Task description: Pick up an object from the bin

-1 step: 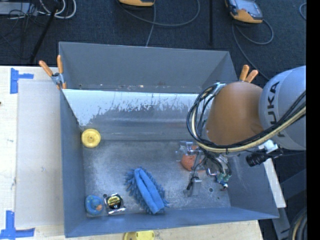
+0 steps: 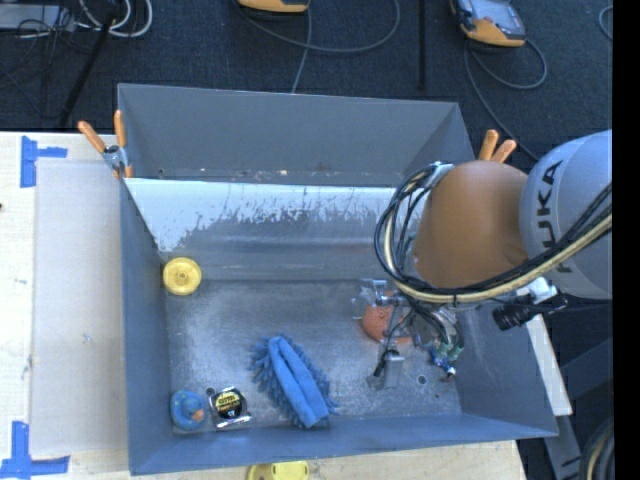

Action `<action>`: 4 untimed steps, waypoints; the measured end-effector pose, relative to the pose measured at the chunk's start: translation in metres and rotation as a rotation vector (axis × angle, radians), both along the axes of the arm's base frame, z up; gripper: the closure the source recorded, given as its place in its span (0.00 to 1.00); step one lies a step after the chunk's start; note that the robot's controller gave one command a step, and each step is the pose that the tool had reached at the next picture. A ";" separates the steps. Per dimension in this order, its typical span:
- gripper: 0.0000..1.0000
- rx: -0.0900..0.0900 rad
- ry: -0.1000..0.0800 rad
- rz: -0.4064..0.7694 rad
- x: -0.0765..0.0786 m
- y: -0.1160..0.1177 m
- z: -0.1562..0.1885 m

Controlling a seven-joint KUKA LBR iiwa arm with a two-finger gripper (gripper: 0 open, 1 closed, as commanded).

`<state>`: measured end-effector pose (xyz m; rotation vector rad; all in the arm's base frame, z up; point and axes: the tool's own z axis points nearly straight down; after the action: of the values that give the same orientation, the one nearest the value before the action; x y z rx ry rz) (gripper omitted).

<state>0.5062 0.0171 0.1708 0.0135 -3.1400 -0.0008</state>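
Note:
My gripper (image 2: 384,366) hangs low over the right part of the bin floor, below the arm's orange cover. A small orange-red rounded thing (image 2: 374,321) lies just up and left of it, partly hidden by the gripper's body, and whether they touch cannot be made out. A blue fluffy duster-like thing (image 2: 291,380) lies on the floor to the gripper's left, well apart from it.
A yellow round disc (image 2: 182,276) sits at the bin's left side. In the front left corner lie a yellow-and-black tape measure (image 2: 229,405) and a blue round thing (image 2: 187,408). The arm and its cables cover the bin's right wall.

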 end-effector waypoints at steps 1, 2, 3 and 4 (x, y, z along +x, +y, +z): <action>0.00 0.001 0.000 0.071 0.037 -0.027 0.009; 0.00 -0.001 -0.005 0.136 0.044 -0.051 0.002; 0.00 0.000 -0.002 -0.004 0.047 -0.064 -0.016; 0.00 -0.001 -0.001 -0.082 0.056 -0.064 -0.040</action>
<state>0.5622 -0.0474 0.1305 -0.1146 -3.1391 0.0000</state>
